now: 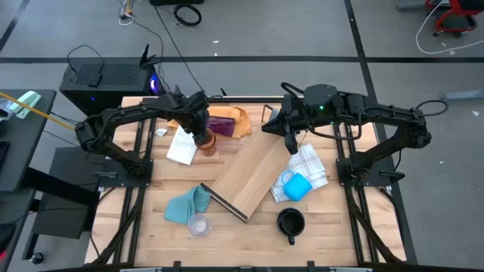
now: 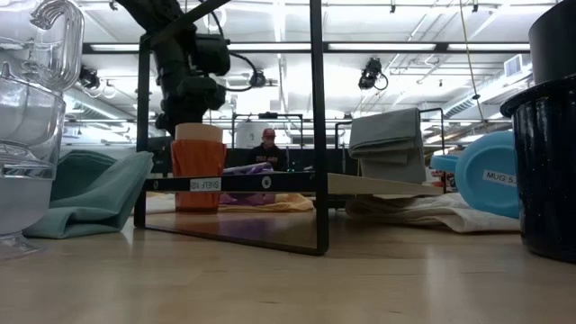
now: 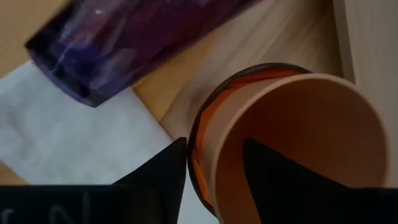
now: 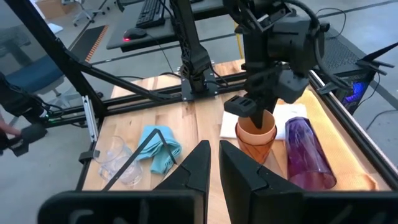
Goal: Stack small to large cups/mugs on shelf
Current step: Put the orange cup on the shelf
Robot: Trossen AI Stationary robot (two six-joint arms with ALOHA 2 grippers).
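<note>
The left end effector (image 4: 256,112) straddles the rim of the tan cup (image 4: 257,133), nested in the amber cup (image 3: 205,134) near the desk's (image 1: 333,234) far edge, beside the shelf (image 1: 249,175). The right end effector (image 1: 291,145), fingers together, hovers over the shelf's far end.

Overhead, table-level, wrist cams — shared table (image 1: 318,234)

dark mug (image 2: 551,135) cut off (right edge) | clear cups (image 2: 27,117) cropped left
</note>
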